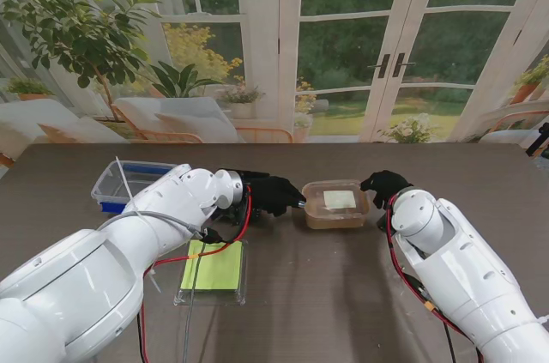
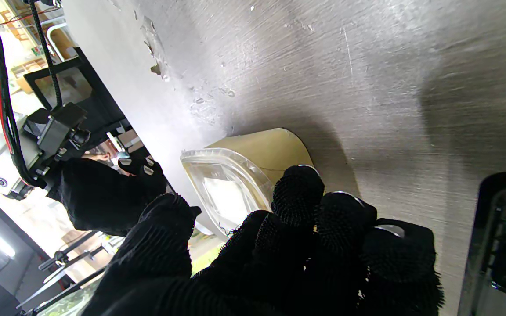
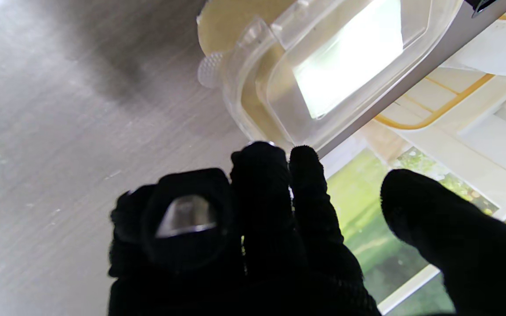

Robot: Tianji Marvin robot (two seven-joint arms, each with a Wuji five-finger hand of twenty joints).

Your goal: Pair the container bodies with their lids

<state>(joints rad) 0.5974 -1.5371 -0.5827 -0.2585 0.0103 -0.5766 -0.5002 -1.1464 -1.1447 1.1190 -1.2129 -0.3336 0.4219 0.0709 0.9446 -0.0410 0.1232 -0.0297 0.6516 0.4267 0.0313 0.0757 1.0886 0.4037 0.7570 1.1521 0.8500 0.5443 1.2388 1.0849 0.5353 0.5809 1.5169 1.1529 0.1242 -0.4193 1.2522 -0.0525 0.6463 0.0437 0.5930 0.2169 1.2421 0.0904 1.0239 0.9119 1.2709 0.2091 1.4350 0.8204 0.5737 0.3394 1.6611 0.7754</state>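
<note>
A tan container (image 1: 334, 213) with a clear lid (image 1: 340, 199) on top stands at the table's middle. My left hand (image 1: 274, 194) is at its left side, with curled fingers (image 2: 299, 193) against the tan wall (image 2: 262, 151) and the thumb apart over the lid's corner (image 2: 222, 193). It holds nothing. My right hand (image 1: 386, 184) hovers at the container's far right corner, thumb spread from the fingers (image 3: 259, 175), just off the lid's rim (image 3: 253, 114). A blue-based clear container (image 1: 129, 183) sits far left. A flat clear piece with a green sheet (image 1: 214, 270) lies nearer to me.
Red and grey cables run along my left forearm (image 1: 171, 226) over the green piece. The table's far edge (image 1: 283, 145) meets glass doors and patio chairs. My right forearm (image 1: 463, 269) covers the near right of the table.
</note>
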